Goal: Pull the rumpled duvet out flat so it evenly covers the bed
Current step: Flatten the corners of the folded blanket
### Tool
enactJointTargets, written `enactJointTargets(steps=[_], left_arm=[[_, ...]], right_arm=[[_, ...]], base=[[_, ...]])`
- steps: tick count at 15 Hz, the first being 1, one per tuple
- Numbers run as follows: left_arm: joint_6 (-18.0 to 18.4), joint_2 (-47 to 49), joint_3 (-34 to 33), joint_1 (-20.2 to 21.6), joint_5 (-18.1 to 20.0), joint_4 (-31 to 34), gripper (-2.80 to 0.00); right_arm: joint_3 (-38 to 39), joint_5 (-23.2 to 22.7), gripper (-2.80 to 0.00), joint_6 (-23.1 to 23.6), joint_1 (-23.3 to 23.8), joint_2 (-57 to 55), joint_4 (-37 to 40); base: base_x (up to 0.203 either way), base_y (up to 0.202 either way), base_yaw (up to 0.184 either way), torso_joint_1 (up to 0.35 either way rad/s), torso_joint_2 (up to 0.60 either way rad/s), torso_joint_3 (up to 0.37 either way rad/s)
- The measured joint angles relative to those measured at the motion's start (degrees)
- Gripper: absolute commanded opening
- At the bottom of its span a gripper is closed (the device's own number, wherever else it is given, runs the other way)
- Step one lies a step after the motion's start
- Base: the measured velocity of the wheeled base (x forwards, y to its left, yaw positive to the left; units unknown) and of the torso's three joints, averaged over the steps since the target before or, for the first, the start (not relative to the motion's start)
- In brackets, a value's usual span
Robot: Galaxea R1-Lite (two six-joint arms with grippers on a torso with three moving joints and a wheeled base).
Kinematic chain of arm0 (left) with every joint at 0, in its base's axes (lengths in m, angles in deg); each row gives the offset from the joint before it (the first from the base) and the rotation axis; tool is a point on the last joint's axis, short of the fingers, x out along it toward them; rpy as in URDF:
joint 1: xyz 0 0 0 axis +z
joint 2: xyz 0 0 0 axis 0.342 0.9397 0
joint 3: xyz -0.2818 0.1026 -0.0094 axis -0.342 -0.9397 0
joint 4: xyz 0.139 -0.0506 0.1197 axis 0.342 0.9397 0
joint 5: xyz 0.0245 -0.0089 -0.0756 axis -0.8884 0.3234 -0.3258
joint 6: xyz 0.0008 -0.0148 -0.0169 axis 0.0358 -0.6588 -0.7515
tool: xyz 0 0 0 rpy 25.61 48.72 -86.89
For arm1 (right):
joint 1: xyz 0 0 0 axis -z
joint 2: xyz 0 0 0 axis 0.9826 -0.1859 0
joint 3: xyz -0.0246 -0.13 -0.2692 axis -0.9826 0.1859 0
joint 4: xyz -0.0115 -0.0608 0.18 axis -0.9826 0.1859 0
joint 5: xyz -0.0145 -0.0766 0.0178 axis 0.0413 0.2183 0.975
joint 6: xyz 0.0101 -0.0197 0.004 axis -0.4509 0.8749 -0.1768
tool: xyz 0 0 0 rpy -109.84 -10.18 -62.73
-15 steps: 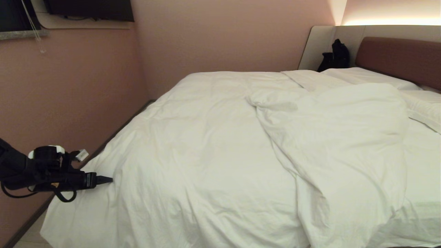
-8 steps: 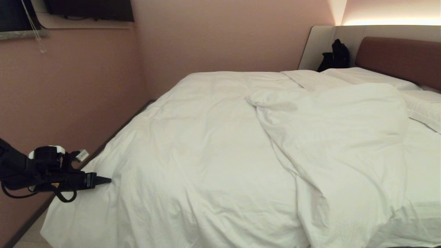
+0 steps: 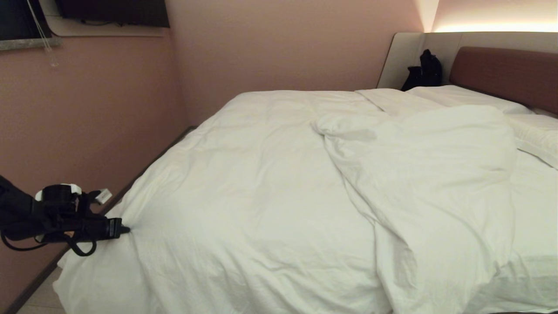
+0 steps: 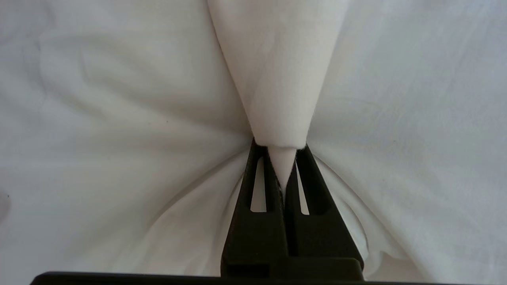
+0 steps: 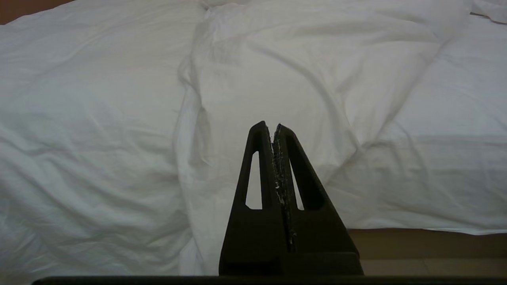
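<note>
Head view shows the left claw (image 3: 124, 228) at the near left corner of the bed (image 3: 501, 74), now clamped on a fold of the duvet (image 3: 270, 183); a second ago its tips stood apart with one poking at the cloth, and they have since shut. Left wrist view confirms white fabric pinched in a cone between the fingers (image 4: 307, 166), creases fanning out from the grip. That looks like the hold needed before a pull toward the corner. The duvet lies rumpled, a thick heap folded over on the right half. The right claw (image 5: 274, 128) hangs together, empty, above the bed's edge
</note>
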Motion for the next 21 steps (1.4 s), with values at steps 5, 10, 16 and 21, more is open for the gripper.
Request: enactJointTargets(steps=[5,10,16,21], left_arm=[[0.05,-1.12,-1.35,0.04,-0.14,-0.05,-2.80],[0.09,-4.49,-5.37,0.32,-0.27,-0.06,-2.80],[1.18,-8.10,-7.64,3.08,-1.53,0.91,-2.80],[1.51,-8.20,-6.79,4.45,-2.39,0.30,-2.80]], right_arm=[[0.00,0.00,-2.80,0.00,0.00,0.00,0.02],[0.00,0.03,-2.80,0.02,0.00,0.00,0.02],[0.00,0.03,-2.80,0.00,0.00,0.00,0.02],[0.00,0.02,-2.80,-0.02,0.00,0.00,0.02]], base=[[0.000,0.000,0.000,0.000,0.00,0.000],[0.000,0.000,0.000,0.000,0.00,0.000],[0.000,0.000,0.000,0.000,0.00,0.000],[0.000,0.000,0.000,0.000,0.00,0.000]])
